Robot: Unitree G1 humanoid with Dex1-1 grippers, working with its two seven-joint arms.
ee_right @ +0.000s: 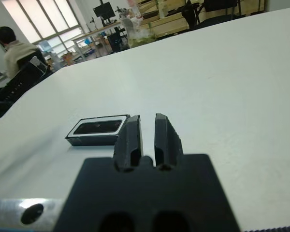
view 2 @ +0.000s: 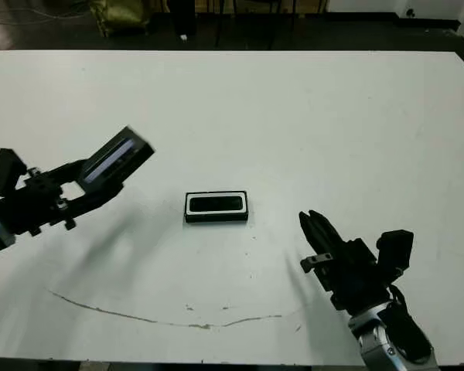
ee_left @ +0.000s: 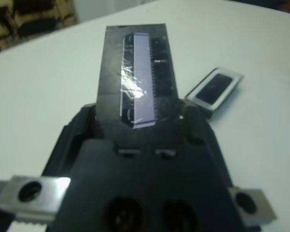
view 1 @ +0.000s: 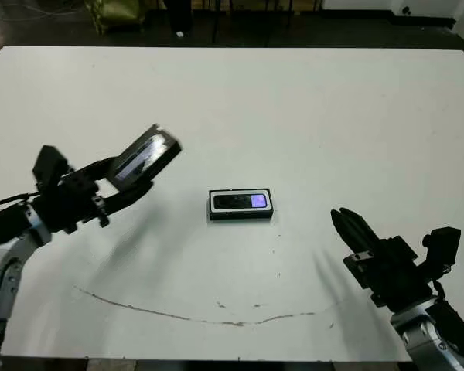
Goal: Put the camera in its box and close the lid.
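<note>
Two grippers showing: left gripper [view 1: 127, 182] clamps the lid [view 1: 145, 155] aloft, tilted; right gripper [view 1: 346, 226] pinched together, empty. Camera [view 1: 242, 202] lies inside the box [view 1: 240, 215], mid-counter [view 1: 294, 116].

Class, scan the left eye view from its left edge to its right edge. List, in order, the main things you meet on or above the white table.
Left tool → lid it holds above the table → box with the camera inside → right tool.
</note>
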